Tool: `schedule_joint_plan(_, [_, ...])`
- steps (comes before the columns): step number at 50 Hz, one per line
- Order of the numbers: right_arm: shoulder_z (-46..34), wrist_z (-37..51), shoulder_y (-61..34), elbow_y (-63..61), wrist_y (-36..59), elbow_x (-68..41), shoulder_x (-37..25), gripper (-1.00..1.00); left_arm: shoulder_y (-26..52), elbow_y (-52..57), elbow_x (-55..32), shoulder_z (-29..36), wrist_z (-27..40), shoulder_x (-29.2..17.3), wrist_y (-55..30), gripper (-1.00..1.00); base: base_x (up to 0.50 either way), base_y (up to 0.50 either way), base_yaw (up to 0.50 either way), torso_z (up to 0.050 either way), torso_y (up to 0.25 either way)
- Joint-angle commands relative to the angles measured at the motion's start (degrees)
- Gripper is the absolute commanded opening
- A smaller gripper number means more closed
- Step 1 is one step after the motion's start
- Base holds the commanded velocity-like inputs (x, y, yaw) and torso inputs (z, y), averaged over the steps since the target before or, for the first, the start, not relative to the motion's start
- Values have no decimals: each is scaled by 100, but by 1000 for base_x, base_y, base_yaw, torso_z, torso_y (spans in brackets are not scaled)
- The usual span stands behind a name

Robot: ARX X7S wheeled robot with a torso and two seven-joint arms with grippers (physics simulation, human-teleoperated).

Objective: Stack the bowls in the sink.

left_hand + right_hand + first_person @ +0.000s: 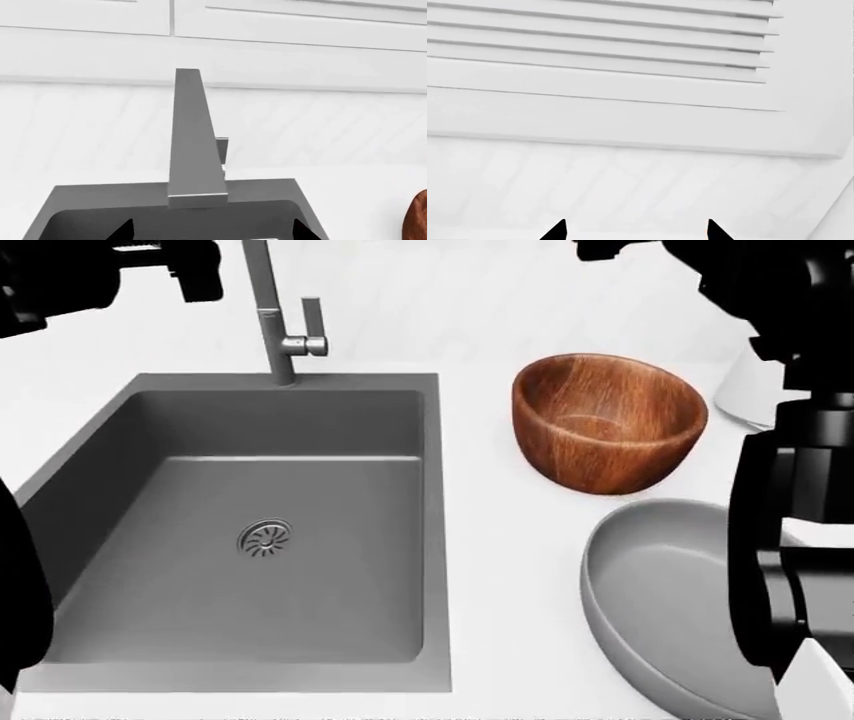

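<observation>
Though unlabelled, both bowls (wood [609, 422]; grey [667, 600]) beside sink [240, 540]

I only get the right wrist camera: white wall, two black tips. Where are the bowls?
Observer: Both stand on the counter right of the sink, the wooden bowl behind the grey bowl.
Operator: Anything in the sink?
Observer: No bowl; only its drain shows.
Operator: And the left hand?
Observer: The left hand is open, pointing at the faucet.
</observation>
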State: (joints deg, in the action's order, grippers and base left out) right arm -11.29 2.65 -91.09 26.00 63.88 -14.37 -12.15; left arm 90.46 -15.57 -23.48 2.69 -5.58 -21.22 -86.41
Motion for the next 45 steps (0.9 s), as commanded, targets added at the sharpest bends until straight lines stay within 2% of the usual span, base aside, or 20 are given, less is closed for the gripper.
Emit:
schedule_joint_plan(1, [-1, 5, -1, -62, 16, -36, -18, 100, 0, 100, -77, -20, 66, -52, -95, 100, 0, 0, 0, 0, 0])
schedule_joint_plan(7, [-32, 29, 25, -353, 339, -70, -111, 100, -117, 394, -358, -212, 298, -106, -347, 100, 0, 0, 0, 0, 0])
schedule_joint_plan(15, [11, 2, -141, -1188, 1860, -276, -560, 100, -297, 388, -3884, -153, 3058, -872, -346, 100, 0, 0, 0, 0, 0])
schedule_joint_plan(19, [-145, 43, -353, -1531, 2603, -482, -945, 100, -338, 397, -4939, -64, 3883, -1042, -320, 100, 0, 0, 0, 0, 0])
schedule_joint_plan(24, [-1202, 3234, -917, -830, 2607, -4640, -2252, 100, -378, 438, -5491, 1, 4220, -1092, -266, 100, 0, 0, 0, 0, 0])
schedule_joint_plan(27, [-2165, 4442, -1305, -537, 2600, -7176, -2836, 100, -386, 459, -5633, 66, 4268, -1126, -201, 100, 0, 0, 0, 0, 0])
schedule_joint_plan(30, [-2888, 5250, -1546, -466, 2592, -8530, -3293, 100, -486, 524, -5706, 99, 4213, -1128, -92, 100, 0, 0, 0, 0, 0])
schedule_joint_plan(34, [-3790, 6055, -1812, -625, 2568, -9949, -3921, 100, -677, 552, -5853, 104, 4121, -1074, -2, 100, 0, 0, 0, 0, 0])
schedule_joint_plan(38, [-4445, 6725, -1898, -885, 2469, -10911, -4467, 100, -775, 512, -5760, 248, 3829, -1016, 173, 100, 0, 0, 0, 0, 0])
schedule_joint_plan(45, [-5187, 7300, -1993, -1154, 2462, -11859, -4989, 100, -723, 392, -5524, 529, 3358, -1002, 409, 100, 0, 0, 0, 0, 0])
